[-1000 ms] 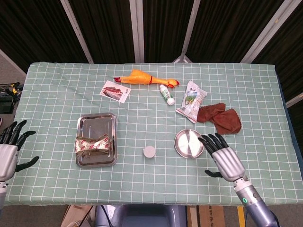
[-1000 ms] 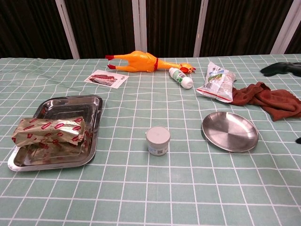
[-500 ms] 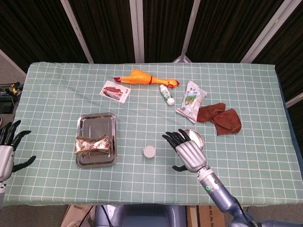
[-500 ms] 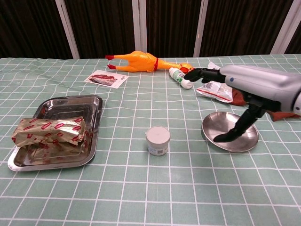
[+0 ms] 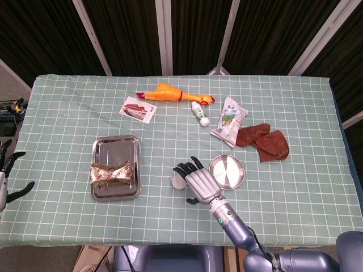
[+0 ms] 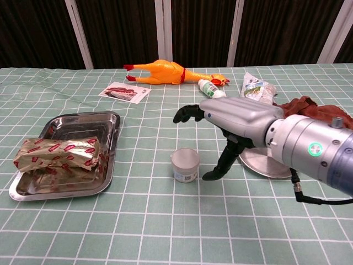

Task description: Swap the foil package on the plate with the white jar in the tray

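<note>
The foil package (image 5: 110, 173) (image 6: 58, 153) lies in the steel tray (image 5: 115, 148) (image 6: 83, 123) at the left. The white jar (image 5: 178, 182) (image 6: 185, 165) stands on the tablecloth between tray and round steel plate (image 5: 228, 171) (image 6: 267, 165). My right hand (image 5: 197, 179) (image 6: 234, 117) hovers open over the jar, fingers spread above it and thumb down beside its right side; I cannot tell whether it touches. My left hand (image 5: 7, 175) shows only at the far left edge of the head view, open, off the table.
Along the back lie a rubber chicken (image 5: 170, 93) (image 6: 165, 72), a photo card (image 5: 138, 109) (image 6: 123, 91), a small white bottle (image 5: 199, 113) (image 6: 212, 90), a snack bag (image 5: 229, 121) (image 6: 256, 88) and a brown cloth (image 5: 264, 141) (image 6: 320, 109).
My right hand has swept left from beyond the plate, across it, to above the jar. My left hand has drawn back further toward the left edge.
</note>
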Controlling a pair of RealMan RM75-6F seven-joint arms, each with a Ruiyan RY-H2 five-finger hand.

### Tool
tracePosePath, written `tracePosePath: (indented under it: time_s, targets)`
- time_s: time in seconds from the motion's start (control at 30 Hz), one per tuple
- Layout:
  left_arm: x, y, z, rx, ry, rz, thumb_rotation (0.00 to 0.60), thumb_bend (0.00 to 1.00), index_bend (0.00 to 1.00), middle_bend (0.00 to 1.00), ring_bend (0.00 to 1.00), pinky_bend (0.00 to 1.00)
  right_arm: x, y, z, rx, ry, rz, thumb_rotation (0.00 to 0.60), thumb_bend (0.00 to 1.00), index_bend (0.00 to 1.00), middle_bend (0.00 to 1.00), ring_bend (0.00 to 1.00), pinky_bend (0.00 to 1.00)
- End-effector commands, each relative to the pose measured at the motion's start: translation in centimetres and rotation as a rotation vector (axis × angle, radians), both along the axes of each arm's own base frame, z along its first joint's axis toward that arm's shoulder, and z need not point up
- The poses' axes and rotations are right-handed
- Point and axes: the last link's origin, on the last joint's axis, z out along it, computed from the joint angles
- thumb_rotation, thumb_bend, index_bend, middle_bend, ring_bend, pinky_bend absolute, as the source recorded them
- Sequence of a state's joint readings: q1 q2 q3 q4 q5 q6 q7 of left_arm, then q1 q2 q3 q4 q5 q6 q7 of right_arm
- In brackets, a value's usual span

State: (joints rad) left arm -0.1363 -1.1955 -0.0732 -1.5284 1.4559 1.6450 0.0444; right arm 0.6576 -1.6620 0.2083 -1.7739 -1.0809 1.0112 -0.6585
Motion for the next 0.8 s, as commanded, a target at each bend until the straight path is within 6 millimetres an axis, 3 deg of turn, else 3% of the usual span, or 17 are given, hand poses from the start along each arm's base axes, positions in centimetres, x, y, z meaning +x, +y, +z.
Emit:
tracePosePath:
  time_s: [0.03, 0.27, 0.8]
  targets:
    - [-0.1, 0.1, 0.0, 0.000, 0.008, 0.005, 0.600, 0.21, 0.25, 0.04, 0.00, 0.09, 0.1, -0.2, -0.6, 0.001, 0.006, -0.003, 0.600, 0.11, 0.21, 0.21, 0.20, 0.00]
    - [-0.1, 0.2, -0.2, 0.002, 0.011, 0.009, 0.600, 0.21, 0.25, 0.03, 0.00, 0.09, 0.1, -0.7, -1.8, 0.007, 0.023, -0.011, 0.600, 0.11, 0.25, 0.25, 0.24, 0.00]
    - [-0.1, 0.2, -0.3, 0.008, 0.007, 0.015, 0.600, 0.21, 0.24, 0.03, 0.00, 0.09, 0.2, -1.6, -3.5, -0.005, 0.051, -0.015, 0.600, 0.28, 0.30, 0.30, 0.28, 0.04]
